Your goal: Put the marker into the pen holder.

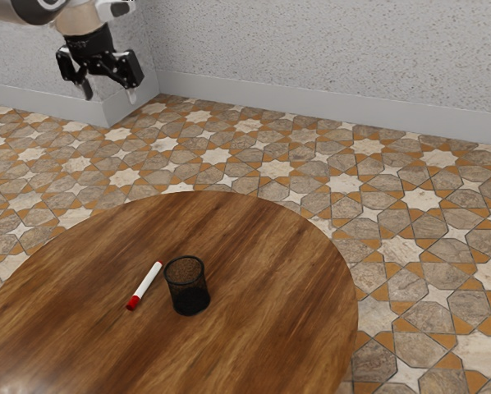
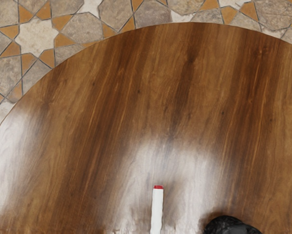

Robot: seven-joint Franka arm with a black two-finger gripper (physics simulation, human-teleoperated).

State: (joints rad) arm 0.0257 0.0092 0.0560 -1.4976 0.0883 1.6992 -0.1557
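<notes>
High above the floor, at the exterior view's upper left, hangs my black gripper (image 1: 110, 92), open, its two fingers spread apart and nothing between them. It is well away from the marker and the pen holder. The white marker (image 1: 147, 281) with red ends lies flat on the wooden table. Beside it, toward the exterior view's right, the black mesh pen holder (image 1: 187, 286) stands upright. In the wrist view part of the marker (image 2: 157, 208) appears, one red end visible. A dark rounded shape lies near it at the lower edge; I cannot tell what it is.
The round wooden table (image 1: 270, 271) has a curved edge, with the patterned tile floor (image 1: 410, 246) beyond it. A pale wall (image 1: 328, 49) with a baseboard stands behind. In the wrist view the tabletop (image 2: 136, 97) reaches out to its rounded edge.
</notes>
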